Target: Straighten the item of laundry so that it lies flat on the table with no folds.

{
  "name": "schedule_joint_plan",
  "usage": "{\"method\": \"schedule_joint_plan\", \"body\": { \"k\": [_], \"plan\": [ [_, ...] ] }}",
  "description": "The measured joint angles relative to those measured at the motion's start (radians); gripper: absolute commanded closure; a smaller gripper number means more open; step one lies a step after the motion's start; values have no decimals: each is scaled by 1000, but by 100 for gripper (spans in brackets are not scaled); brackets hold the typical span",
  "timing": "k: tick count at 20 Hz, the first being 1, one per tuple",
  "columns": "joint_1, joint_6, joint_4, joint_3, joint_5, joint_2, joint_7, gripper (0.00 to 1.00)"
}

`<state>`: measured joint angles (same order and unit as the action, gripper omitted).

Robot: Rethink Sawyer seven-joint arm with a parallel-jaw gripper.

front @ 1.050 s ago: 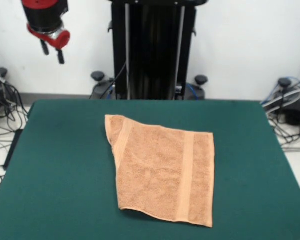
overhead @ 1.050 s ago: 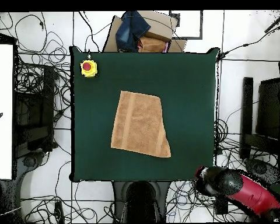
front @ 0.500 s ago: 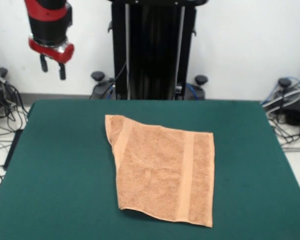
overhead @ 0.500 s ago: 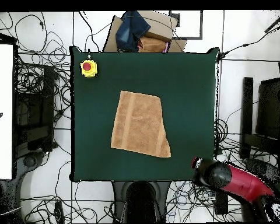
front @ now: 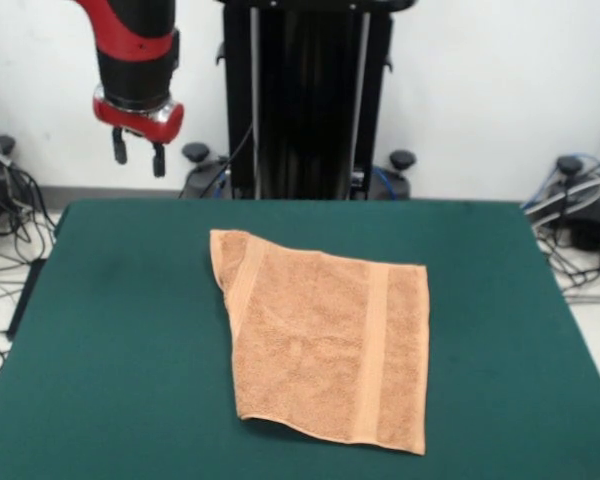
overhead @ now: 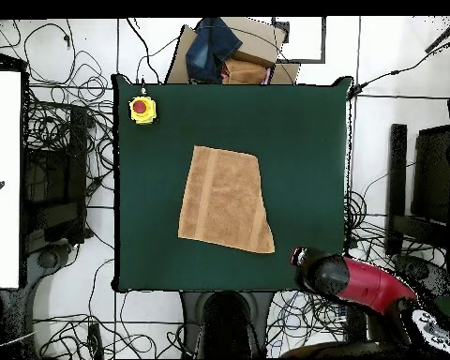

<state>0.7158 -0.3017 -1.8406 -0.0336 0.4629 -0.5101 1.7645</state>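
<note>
While the towel (front: 325, 340) lies mid-desk (front: 120, 330) w/ one corner folded under, we're in the approach step: gripper (front: 139, 154) hangs above the desk corner, jaws wide apart, empty. Next we'd need to reach that tucked corner & pull it out.

— What sits off to the side?
— A yellow box with a red button (overhead: 142, 109), in one corner.
— And on the floor?
— Tangled black cables (overhead: 65, 131), plus a cardboard box (overhead: 231, 56) with dark blue cloth (overhead: 213, 47) on it.
</note>
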Motion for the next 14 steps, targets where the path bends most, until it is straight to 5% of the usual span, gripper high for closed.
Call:
{"method": "schedule_joint_plan", "body": {
  "k": [14],
  "plan": [
    [-33,3,0,0,0,35,0,0]
  ]
}}
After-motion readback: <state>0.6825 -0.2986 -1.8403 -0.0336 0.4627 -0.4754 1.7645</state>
